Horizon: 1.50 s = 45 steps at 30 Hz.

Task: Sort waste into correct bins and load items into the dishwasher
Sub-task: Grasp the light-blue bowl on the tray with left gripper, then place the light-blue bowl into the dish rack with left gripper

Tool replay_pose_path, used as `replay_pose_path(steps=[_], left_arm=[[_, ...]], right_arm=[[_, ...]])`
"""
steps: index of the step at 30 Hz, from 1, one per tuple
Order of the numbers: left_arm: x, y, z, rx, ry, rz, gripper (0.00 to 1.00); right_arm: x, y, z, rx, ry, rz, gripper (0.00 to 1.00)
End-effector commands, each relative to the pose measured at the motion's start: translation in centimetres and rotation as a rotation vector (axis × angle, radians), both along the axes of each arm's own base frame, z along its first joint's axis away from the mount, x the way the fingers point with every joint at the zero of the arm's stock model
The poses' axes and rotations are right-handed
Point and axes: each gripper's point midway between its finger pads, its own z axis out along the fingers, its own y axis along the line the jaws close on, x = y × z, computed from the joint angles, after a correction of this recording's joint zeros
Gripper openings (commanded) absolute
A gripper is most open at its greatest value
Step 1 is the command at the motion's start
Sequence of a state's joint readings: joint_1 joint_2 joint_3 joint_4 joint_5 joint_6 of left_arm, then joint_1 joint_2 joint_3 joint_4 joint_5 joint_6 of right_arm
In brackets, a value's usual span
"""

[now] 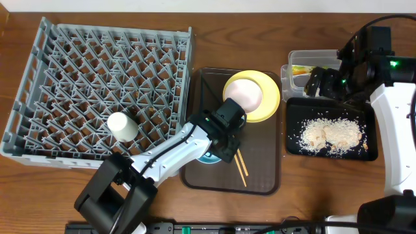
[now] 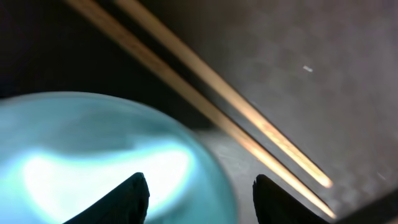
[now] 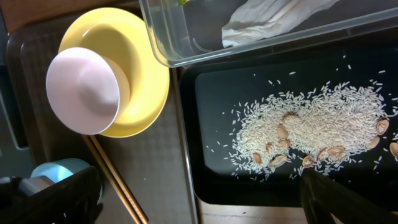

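The light blue bowl (image 2: 93, 155) sits on the brown tray (image 1: 263, 175), mostly hidden under my left gripper (image 1: 218, 146) in the overhead view. My left gripper (image 2: 202, 202) is open, with its fingers either side of the bowl's rim. Two chopsticks (image 1: 242, 168) lie beside it on the tray. The white bowl (image 1: 243, 92) rests on the yellow plate (image 1: 268, 107). The white cup (image 1: 121, 127) stands in the grey dish rack (image 1: 97, 78). My right gripper (image 3: 199, 199) is open and empty above the clear tub (image 1: 299, 58), which holds the napkin (image 3: 267, 18) and sachet (image 1: 300, 70). Rice scraps (image 1: 331, 133) lie in the black tray (image 1: 294, 143).
The brown tray sits between the dish rack and the two bins. The plate with the white bowl takes up its far right corner. The black tray lies directly in front of the clear tub at the right.
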<state>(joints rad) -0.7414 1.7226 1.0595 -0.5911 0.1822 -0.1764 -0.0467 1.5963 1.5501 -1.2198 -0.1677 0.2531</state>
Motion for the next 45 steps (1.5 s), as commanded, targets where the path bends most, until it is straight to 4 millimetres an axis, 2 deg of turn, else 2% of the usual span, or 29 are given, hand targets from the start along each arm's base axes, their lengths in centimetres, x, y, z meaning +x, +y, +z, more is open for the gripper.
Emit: replay_pose_path(steps=[1,7,14,20,24,26,30,33,37,40,45], left_arm=[[1.2,1.3,-0.3,0.065,-0.059,0.069,0.57],[1.2,0.7,-0.4,0.046,-0.055,0.120,0.53],[-0.4,-0.5,-2.1,0.079,-0.025,0.064,0.52],[-0.7,-1.0,-2.0,0.076,-0.034,0.048,0.29],[0.1,-1.4,-0.6,0.056,-0.076,0.053,0.19],[0.3,-1.6,0.2,0.038,-0.092,0.055,0.08],[0.5,-1.8,1.7,0.004,-0.121,0.057,0.08],[0.7,-2.0,3.6,-0.037,-0.157,0.060,0.08],[2.0,-1.5,8.1,-0.125,-0.245,0.089,0.07],[3.7,0.2,12.4,-0.202,-0.340,0.142,0.08],[6.4,4.2,19.5,-0.349,-0.491,0.191,0.08]], right_arm=[[-0.1,0.1,0.5,0.001,-0.015,0.022,0.99],[-0.1,0.1,0.5,0.001,-0.016,0.023,0.99],[-0.1,0.1,0.5,0.001,-0.016,0.023,0.99],[-0.1,0.1,0.5,0.000,-0.017,0.023,0.99],[-0.1,0.1,0.5,0.001,-0.016,0.023,0.99],[-0.1,0.1,0.5,0.001,-0.016,0.023,0.99],[-0.1,0.1,0.5,0.001,-0.016,0.023,0.99],[-0.1,0.1,0.5,0.001,-0.016,0.022,0.99],[-0.1,0.1,0.5,0.001,-0.016,0.023,0.99],[-0.1,0.1,0.5,0.001,-0.016,0.023,0.99],[-0.1,0.1,0.5,0.001,-0.016,0.023,0.99]])
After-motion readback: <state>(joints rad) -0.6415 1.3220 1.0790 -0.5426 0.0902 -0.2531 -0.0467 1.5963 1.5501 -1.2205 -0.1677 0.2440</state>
